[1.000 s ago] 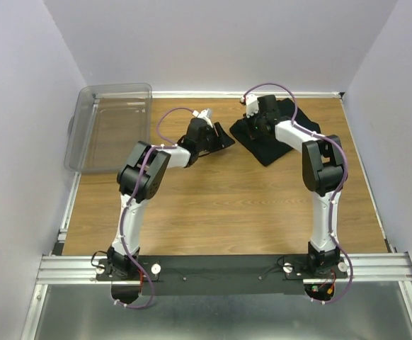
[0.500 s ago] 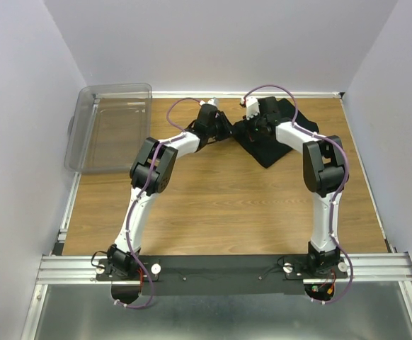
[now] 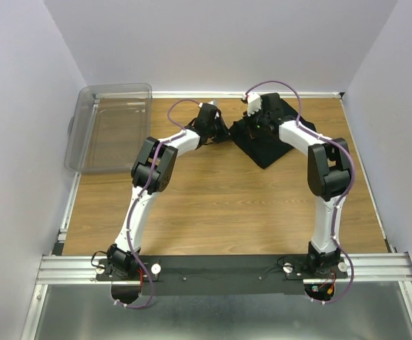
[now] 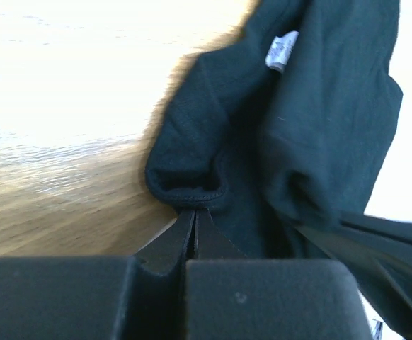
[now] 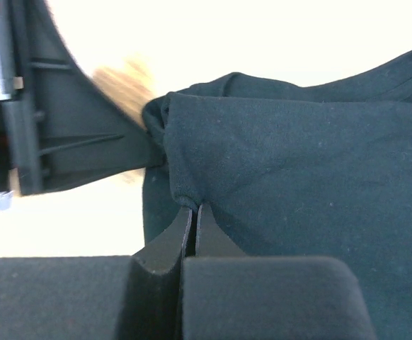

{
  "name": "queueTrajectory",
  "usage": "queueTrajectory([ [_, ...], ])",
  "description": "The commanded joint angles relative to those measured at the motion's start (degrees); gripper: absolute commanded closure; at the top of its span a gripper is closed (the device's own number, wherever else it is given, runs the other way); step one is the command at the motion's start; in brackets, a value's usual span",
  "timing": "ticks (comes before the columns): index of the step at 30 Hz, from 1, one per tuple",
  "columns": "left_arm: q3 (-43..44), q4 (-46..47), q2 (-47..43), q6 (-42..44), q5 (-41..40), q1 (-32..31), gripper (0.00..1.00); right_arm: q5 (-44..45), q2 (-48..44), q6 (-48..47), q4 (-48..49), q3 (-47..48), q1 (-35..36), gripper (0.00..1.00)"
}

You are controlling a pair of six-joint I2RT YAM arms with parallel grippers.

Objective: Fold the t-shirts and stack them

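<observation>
Currently our left tool (image 4: 194,212) and right tool (image 5: 194,209), both fully closed, each pinch the black t-shirt (image 3: 268,147), bunched at the surface's (image 3: 213,205) far right. We judge folding unfinished, stacking undone.

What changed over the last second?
The left tool reached farther out and right to the black cloth t-shirt, then shut on its hemmed edge. The right tool stayed shut on the t-shirt, rising slightly. The clear plastic bin did not move.
</observation>
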Motion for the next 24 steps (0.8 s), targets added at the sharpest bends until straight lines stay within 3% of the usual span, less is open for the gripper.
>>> queueTrajectory([
  [1, 2.0, -2.0, 1.5, 0.4, 0.5, 0.5, 1.0, -5.5, -3.3, 0.3, 0.3, -1.6, 0.6, 0.99],
  [7, 2.6, -2.0, 1.9, 0.4, 0.5, 0.5, 1.0, -8.7, -2.4, -1.3, -2.3, -1.2, 0.9, 1.0],
  [14, 1.3, -1.1, 1.5, 0.6, 1.8, 0.7, 1.0, -6.3, 1.4, -2.1, -5.4, 1.6, 2.0, 0.98],
  [15, -0.4, 0.1, 0.4, 0.6, 2.0, 0.8, 1.0, -5.5, 2.2, -1.7, -5.6, 1.8, 2.1, 0.91],
  [16, -1.7, 0.9, -0.4, 0.6, 2.2, 1.0, 1.0, -5.3, 2.5, -1.9, -5.8, 2.1, 2.2, 0.91],
  [17, -3.2, 1.8, -2.7, 0.4, 2.5, 1.1, 0.88, -5.0, 3.0, -1.8, -5.9, 2.5, 2.2, 0.81],
  [19, -7.3, 4.0, -6.3, -0.2, 2.3, 1.5, 0.77, -4.5, 3.9, -1.9, -6.3, 3.1, 2.2, 0.74],
  [20, -12.5, 7.0, -8.3, -0.9, 1.9, 2.1, 0.68, -4.7, 4.3, -1.9, -6.8, 3.2, 2.2, 0.65],
  [24, -22.9, 10.9, -18.7, 0.2, 1.1, 4.5, 0.6, -5.7, 3.9, -2.3, -7.8, 4.0, 2.2, 0.5],
])
